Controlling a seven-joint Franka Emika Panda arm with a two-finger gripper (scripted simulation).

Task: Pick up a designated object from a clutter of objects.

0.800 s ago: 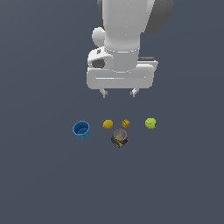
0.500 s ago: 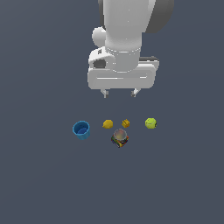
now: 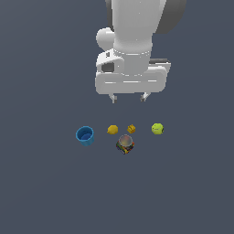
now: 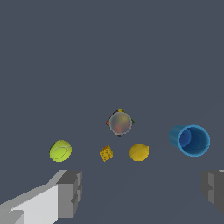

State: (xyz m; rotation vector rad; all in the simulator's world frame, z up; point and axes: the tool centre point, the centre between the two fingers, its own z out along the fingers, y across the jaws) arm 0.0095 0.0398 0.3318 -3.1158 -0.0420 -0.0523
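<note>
Hovering high, my claw [image 3: 129,97] has its fingers spread apart with nothing between them. The ball [image 3: 157,129] sits on the desk [image 3: 41,183] at the exterior view's right end of the row, well apart from the cup [image 3: 85,135]. Nothing is grasped yet; descent, alignment and lift all remain, I judge.

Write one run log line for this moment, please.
gripper: open, above clutter, holding nothing | yellow-green ball: on surface, not grasped, at exterior view's right end | blue cup: upright | phase: approach

On the bench [image 3: 41,183], cup [image 3: 85,135], lump [image 3: 112,130], small piece [image 3: 131,129] and ball [image 3: 157,129] run nine to three o'clock; multicoloured object sits toward six.
</note>
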